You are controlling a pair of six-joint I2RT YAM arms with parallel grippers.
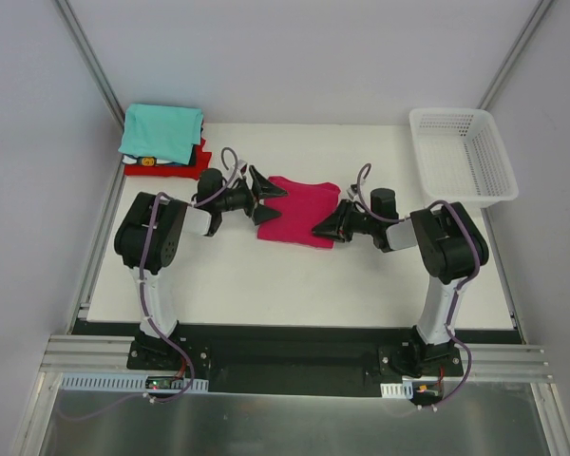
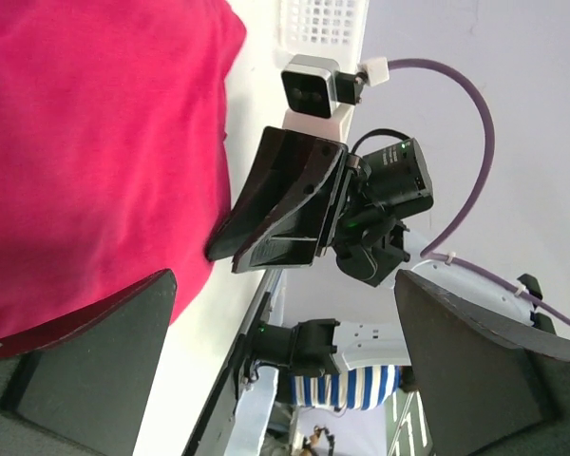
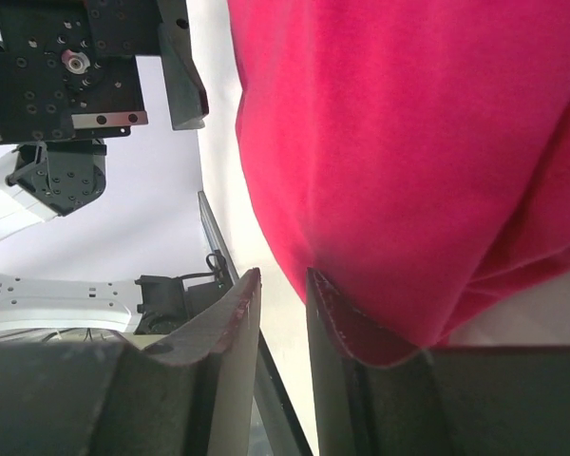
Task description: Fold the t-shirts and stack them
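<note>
A magenta-pink t-shirt (image 1: 297,211) lies folded in the middle of the white table (image 1: 294,275). My left gripper (image 1: 266,199) is at the shirt's left edge, open wide, with nothing between its fingers. The left wrist view shows the shirt (image 2: 95,142) beside my left gripper (image 2: 285,361). My right gripper (image 1: 328,226) is low at the shirt's right near corner, its jaws a narrow gap apart. In the right wrist view that gap (image 3: 283,285) holds nothing, and the shirt (image 3: 408,142) lies against one finger's outer side. A teal shirt (image 1: 161,131) tops a stack with a red one (image 1: 192,167) at the back left.
A white mesh basket (image 1: 461,157) stands at the back right corner of the table. A metal rail (image 1: 294,359) carries both arm bases along the near edge. Grey walls close in the back and both sides.
</note>
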